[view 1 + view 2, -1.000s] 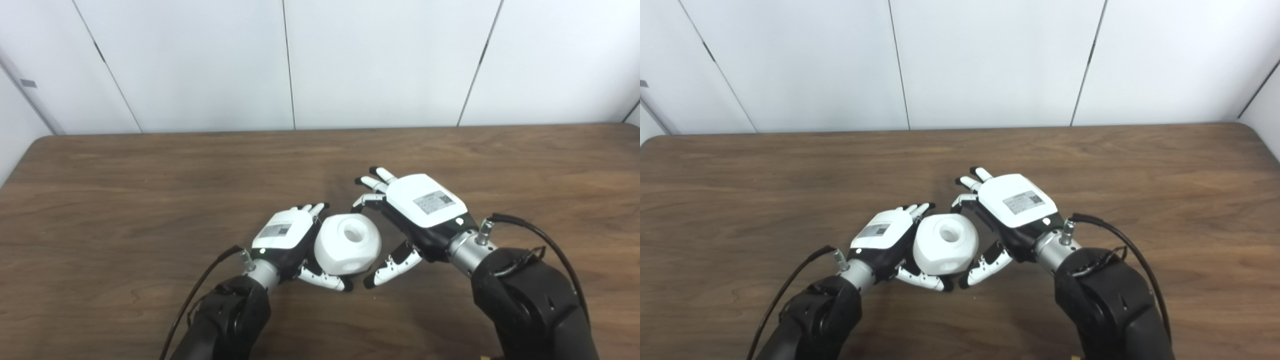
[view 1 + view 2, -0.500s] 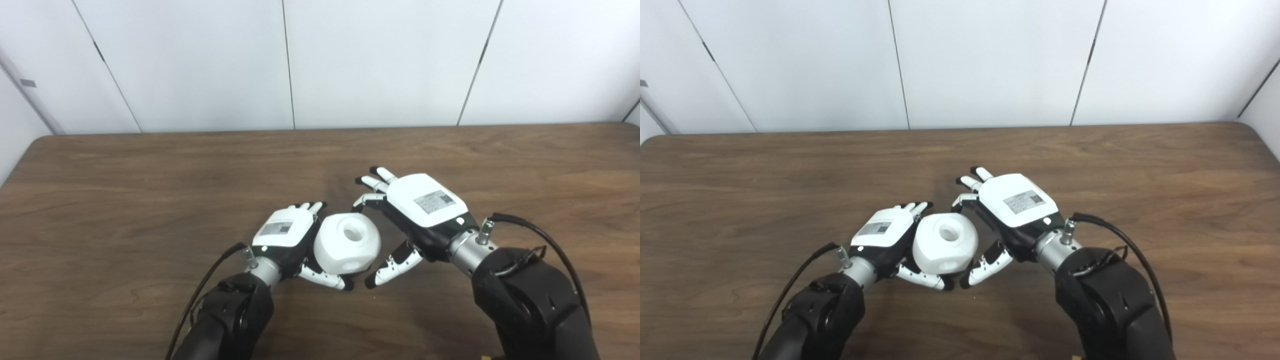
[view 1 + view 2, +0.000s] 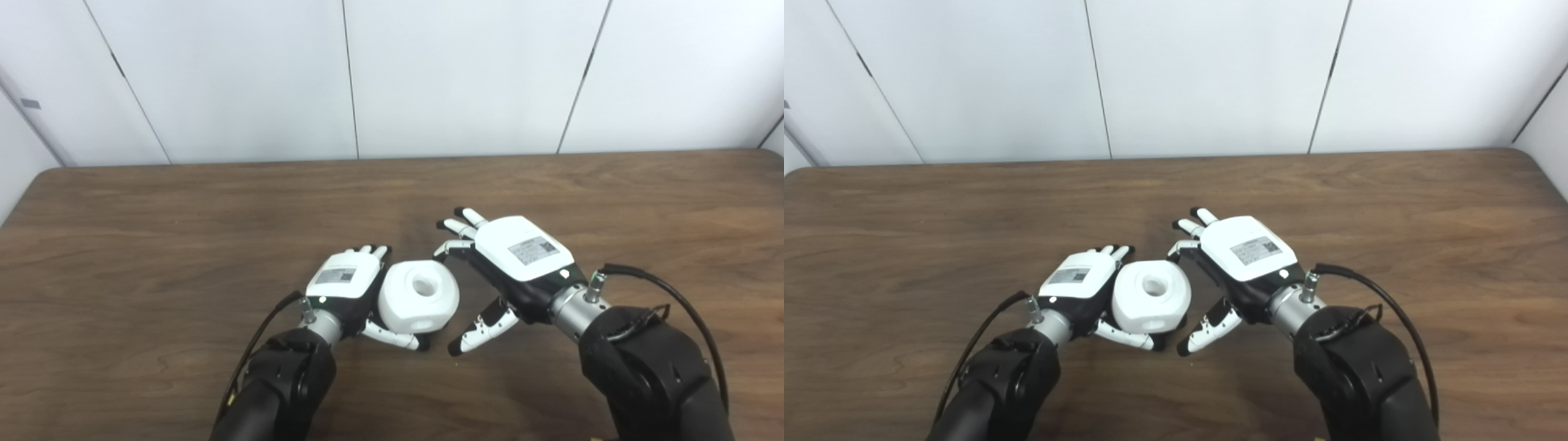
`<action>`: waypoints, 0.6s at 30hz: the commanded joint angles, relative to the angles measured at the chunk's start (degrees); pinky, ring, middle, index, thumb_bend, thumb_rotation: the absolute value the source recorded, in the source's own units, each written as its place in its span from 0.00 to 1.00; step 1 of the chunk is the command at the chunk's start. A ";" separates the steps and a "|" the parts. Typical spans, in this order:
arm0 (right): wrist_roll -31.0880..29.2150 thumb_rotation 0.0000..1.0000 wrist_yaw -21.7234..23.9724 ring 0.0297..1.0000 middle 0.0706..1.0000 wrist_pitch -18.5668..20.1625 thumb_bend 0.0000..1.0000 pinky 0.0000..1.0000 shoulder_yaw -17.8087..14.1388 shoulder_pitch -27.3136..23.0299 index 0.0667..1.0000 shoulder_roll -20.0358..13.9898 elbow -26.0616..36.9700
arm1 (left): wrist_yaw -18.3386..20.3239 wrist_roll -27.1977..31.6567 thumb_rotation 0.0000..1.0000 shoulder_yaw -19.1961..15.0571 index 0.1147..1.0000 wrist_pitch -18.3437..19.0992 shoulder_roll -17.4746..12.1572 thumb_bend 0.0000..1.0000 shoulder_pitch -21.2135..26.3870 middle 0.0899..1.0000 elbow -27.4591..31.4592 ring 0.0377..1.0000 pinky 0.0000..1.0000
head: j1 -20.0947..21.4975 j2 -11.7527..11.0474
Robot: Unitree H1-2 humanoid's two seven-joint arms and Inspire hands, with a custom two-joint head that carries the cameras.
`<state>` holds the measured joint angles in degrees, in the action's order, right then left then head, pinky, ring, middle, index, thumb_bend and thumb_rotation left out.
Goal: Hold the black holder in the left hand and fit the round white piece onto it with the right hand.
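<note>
The round white piece (image 3: 418, 297), a chunky faceted knob with a hole in its top, sits in my left hand (image 3: 343, 283) near the table's middle front. The left fingers point forward beside its far left edge and the thumb (image 3: 392, 337) runs under its near side. Only a sliver of the black holder shows, under the piece's near right edge; anything else beneath the white piece is hidden. My right hand (image 3: 1242, 252) hangs just right of the piece, open, palm toward it. Its fingertips (image 3: 1185, 225) are near the piece's far right edge, its thumb (image 3: 1206, 331) is at the near right, and there is a small gap to the piece.
The brown wooden table (image 3: 153, 233) stretches wide on both sides, with its far edge against white wall panels (image 3: 245, 79). A black cable (image 3: 667, 294) loops from the right wrist and another (image 3: 980, 331) from the left wrist.
The left hand has turned the white piece so that its hole faces more upward, and it has shifted slightly left and up. The right hand has barely moved. The camera has shifted a little.
</note>
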<state>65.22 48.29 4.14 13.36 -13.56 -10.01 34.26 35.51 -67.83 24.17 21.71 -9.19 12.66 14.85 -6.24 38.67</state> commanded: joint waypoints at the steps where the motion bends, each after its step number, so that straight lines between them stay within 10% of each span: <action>1: -0.39 0.43 -1.66 1.00 0.95 0.01 0.92 0.74 -0.55 -1.22 0.71 0.29 2.15 | 3.19 -2.16 0.50 -1.40 1.00 2.98 -0.95 1.00 0.21 1.00 0.38 1.00 1.00 | -0.06 0.04; 18: -0.29 0.41 -1.49 1.00 0.95 0.22 0.92 0.74 -0.60 -1.13 0.71 0.61 2.22 | 22.18 -11.81 0.41 -5.91 1.00 4.10 0.87 1.00 0.64 1.00 3.95 1.00 1.00 | 0.01 0.00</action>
<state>65.23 48.25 4.22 13.14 -13.38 -9.93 34.26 53.19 -77.47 19.43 23.49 -7.36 14.37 19.24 -6.15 38.58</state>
